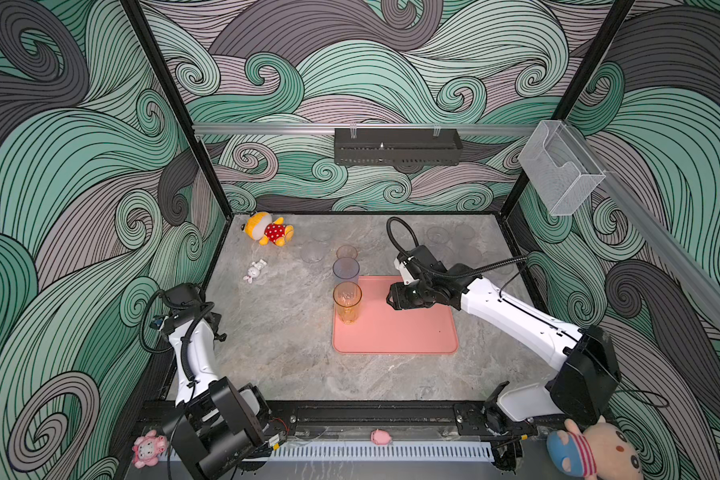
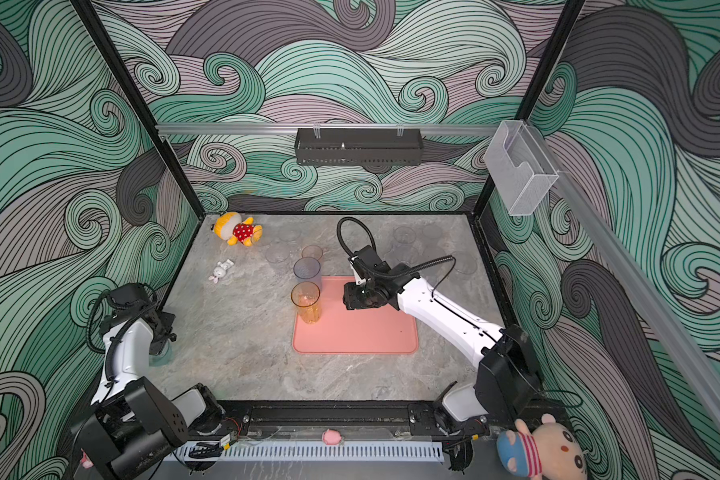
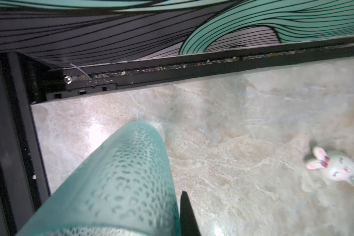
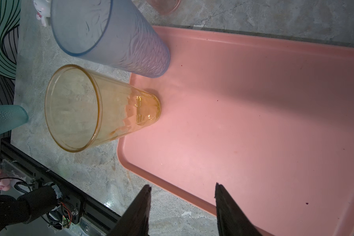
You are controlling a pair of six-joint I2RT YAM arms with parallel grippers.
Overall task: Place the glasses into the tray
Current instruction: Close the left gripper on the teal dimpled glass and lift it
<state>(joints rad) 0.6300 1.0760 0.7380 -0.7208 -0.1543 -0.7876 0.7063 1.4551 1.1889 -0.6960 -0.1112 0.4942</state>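
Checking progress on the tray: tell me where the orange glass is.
In both top views the orange glass stands upright just inside the tray's left edge, directly on the near side of the blue-grey glass.

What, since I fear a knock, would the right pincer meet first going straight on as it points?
Probably the bare floor of the flat salmon-pink rectangular tray: the open right pincer tilts down over it. The tall orange-tinted glass stands aside, though depth is unclear.

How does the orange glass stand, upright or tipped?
Upright: the orange glass rests base-down on the tray, near its edge, open rim facing up.
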